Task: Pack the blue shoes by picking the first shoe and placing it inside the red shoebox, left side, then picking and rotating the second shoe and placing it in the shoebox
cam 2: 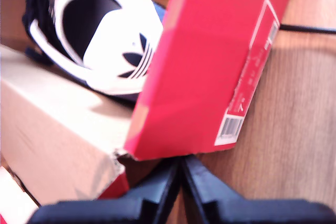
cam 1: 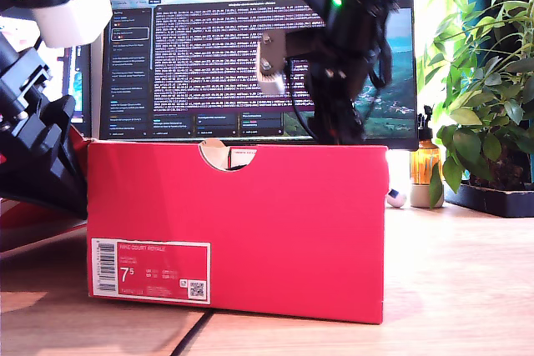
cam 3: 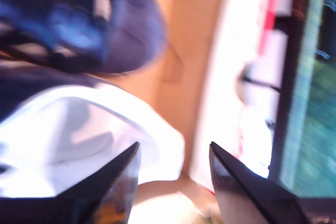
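The red shoebox (cam 1: 250, 223) stands mid-table in the exterior view, with its notch on top and the white 7.5 label (cam 1: 150, 270) low on the front wall. That wall hides both blue shoes there. In the first wrist view one navy shoe (cam 2: 105, 35) with white lining lies inside the box (cam 2: 210, 61). My first gripper (cam 2: 181, 169) is shut on nothing, outside the box by its corner. The first arm (cam 1: 37, 139) stands at the exterior view's left. My second gripper (cam 3: 173, 166) is open inside the box over a shoe's white lining (cam 3: 68, 140), beside another navy shoe (cam 3: 79, 19). The second arm (cam 1: 342, 47) reaches down behind the front wall.
A monitor (cam 1: 209, 56) stands behind the box. A plant (cam 1: 484, 89) and an amber bottle (cam 1: 425, 164) are at the exterior view's right. A beige cardboard panel (cam 2: 52, 129) lies beside the box near my first gripper. A black cable (cam 2: 307, 28) crosses the wooden table (cam 1: 459, 289).
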Available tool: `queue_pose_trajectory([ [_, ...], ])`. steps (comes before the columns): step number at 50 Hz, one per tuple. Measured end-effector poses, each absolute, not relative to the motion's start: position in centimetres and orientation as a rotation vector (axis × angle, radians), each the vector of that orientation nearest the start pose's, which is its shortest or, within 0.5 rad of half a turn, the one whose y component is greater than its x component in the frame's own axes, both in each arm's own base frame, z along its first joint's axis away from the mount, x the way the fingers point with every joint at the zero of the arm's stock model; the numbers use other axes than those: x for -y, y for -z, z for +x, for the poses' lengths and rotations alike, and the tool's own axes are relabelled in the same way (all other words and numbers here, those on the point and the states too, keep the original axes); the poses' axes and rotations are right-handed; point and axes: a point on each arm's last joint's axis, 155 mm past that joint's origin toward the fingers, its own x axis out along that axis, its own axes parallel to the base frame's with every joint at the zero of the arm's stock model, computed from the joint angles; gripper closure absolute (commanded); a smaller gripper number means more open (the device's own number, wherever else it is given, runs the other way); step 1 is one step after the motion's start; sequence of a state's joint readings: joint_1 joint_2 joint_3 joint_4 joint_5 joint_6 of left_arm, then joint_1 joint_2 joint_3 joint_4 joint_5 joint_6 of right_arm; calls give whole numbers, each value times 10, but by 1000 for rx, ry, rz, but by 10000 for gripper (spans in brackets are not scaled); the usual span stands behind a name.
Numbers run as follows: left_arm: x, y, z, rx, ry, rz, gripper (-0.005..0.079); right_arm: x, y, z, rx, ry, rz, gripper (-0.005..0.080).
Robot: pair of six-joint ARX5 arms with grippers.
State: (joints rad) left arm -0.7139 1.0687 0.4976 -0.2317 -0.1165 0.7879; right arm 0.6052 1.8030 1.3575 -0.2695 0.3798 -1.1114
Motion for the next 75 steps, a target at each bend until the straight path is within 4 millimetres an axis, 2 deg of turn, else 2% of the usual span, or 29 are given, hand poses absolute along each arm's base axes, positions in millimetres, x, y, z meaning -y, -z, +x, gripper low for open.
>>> queue_pose_trajectory([
  [3, 184, -73, 245, -494, 845, 1056, 754, -242, -175, 462, -427, -515, -1356, 480],
  [5, 184, -73, 245, -494, 845, 1055, 754, -250, -193, 465, -391, -491, -1337, 552],
  [9, 182, -72, 246, -506, 831, 1043, 755, -264, -228, 468, -342, -427, -1232, 755],
  [11, 181, -72, 246, -513, 825, 1044, 754, -270, -245, 469, -317, -411, -1196, 754],
  [16, 172, -68, 246, -543, 794, 1068, 755, -278, -271, 467, -310, -384, -1046, 759],
  [23, 157, -68, 251, -574, 715, 1120, 755, -274, -285, 462, -355, -367, -937, 759],
  [30, 150, -78, 255, -558, 656, 1127, 757, -262, -281, 458, -420, -347, -863, 758],
  [35, 154, -97, 250, -501, 642, 1070, 762, -249, -274, 453, -481, -334, -828, 758],
  [44, 175, -138, 225, -367, 738, 988, 762, -219, -252, 440, -634, -325, -775, 758],
  [48, 184, -158, 213, -337, 782, 891, 762, -217, -239, 432, -697, -358, -728, 758],
  [50, 184, -161, 206, -340, 800, 880, 762, -214, -235, 430, -722, -374, -720, 758],
  [55, 176, -153, 193, -413, 805, 815, 762, -211, -226, 423, -784, -380, -625, 758],
  [62, 170, -162, 199, -417, 727, 709, 761, -208, -212, 411, -875, -415, -522, 758],
  [66, 167, -178, 204, -375, 684, 638, 761, -204, -211, 411, -898, -390, -447, 758],
  [70, 165, -197, 212, -312, 644, 575, 761, -195, -211, 415, -893, -360, -415, 758],
  [75, 162, -211, 222, -269, 613, 526, 761, -177, -210, 413, -876, -300, -405, 758],
])
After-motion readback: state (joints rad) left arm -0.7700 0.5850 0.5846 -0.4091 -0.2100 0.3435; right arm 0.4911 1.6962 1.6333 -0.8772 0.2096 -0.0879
